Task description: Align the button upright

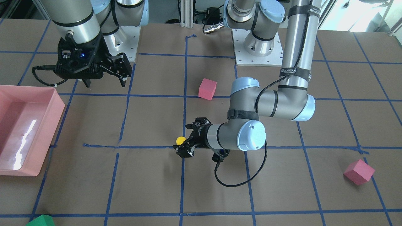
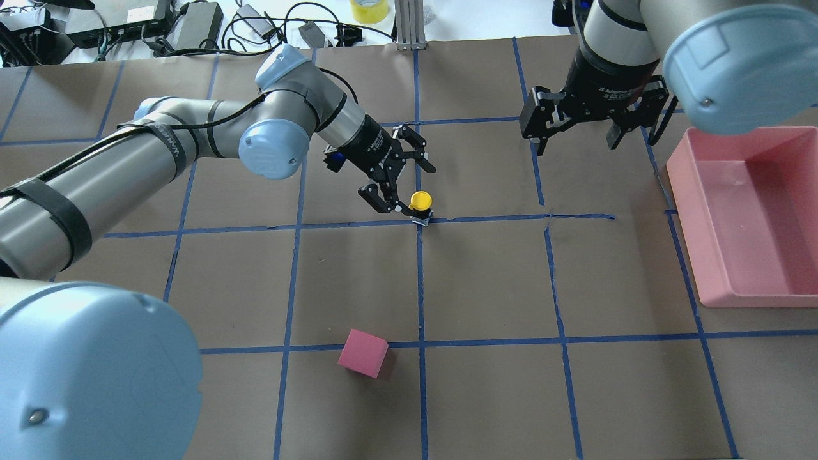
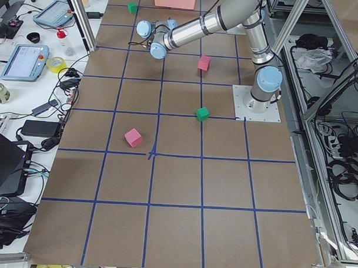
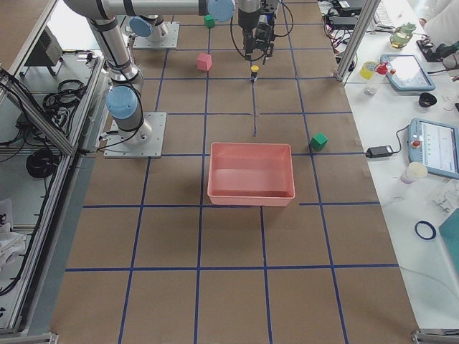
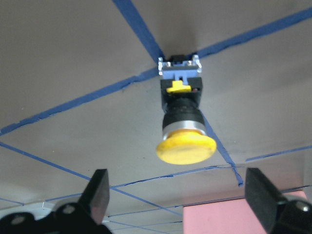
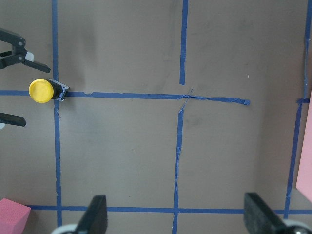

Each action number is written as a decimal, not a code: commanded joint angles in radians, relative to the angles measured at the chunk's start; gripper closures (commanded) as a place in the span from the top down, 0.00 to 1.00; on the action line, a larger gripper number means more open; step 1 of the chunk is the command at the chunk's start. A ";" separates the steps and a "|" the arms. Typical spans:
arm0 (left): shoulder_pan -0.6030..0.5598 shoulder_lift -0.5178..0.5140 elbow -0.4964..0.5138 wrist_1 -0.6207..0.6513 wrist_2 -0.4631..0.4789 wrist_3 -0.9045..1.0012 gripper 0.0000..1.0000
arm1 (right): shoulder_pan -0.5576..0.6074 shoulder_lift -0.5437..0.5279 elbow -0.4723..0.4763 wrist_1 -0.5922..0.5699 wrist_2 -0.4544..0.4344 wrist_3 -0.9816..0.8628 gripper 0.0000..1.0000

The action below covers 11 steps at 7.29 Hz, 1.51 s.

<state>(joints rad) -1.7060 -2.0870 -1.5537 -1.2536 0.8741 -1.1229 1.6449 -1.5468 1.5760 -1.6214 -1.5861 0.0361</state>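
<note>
The button (image 2: 420, 202), with its yellow cap up and its grey base on the table, stands upright on a blue tape crossing. It also shows in the front view (image 1: 180, 140), the left wrist view (image 5: 185, 141) and the right wrist view (image 6: 41, 91). My left gripper (image 2: 415, 190) is open and above the table. The button stands by its spread fingertips, apart from both. My right gripper (image 2: 575, 144) is open and empty, hovering above the table well to the right of the button.
A pink tray (image 2: 748, 295) lies at the right edge of the table. A pink foam cube (image 2: 363, 352) sits nearer the robot, and another pink cube (image 1: 358, 171) lies on the left arm's side. A green cube (image 1: 40, 220) is at the far corner.
</note>
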 commanded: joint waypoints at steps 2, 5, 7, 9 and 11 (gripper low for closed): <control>-0.017 0.198 0.116 -0.088 0.148 0.061 0.99 | 0.001 0.001 -0.001 0.000 0.000 -0.001 1.00; -0.030 0.419 0.110 -0.234 0.411 0.192 1.00 | 0.001 0.001 -0.001 -0.002 0.000 -0.001 1.00; -0.027 0.519 0.071 -0.268 0.590 0.477 1.00 | 0.000 0.001 -0.001 -0.002 0.002 -0.001 1.00; -0.026 0.557 0.017 -0.279 0.739 0.637 1.00 | 0.001 0.002 -0.001 -0.002 0.002 -0.001 1.00; -0.014 0.559 0.006 -0.270 0.857 0.964 1.00 | 0.001 0.002 0.001 -0.003 0.002 -0.001 1.00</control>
<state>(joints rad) -1.7246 -1.5323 -1.5397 -1.5284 1.6527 -0.3403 1.6453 -1.5448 1.5759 -1.6240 -1.5848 0.0353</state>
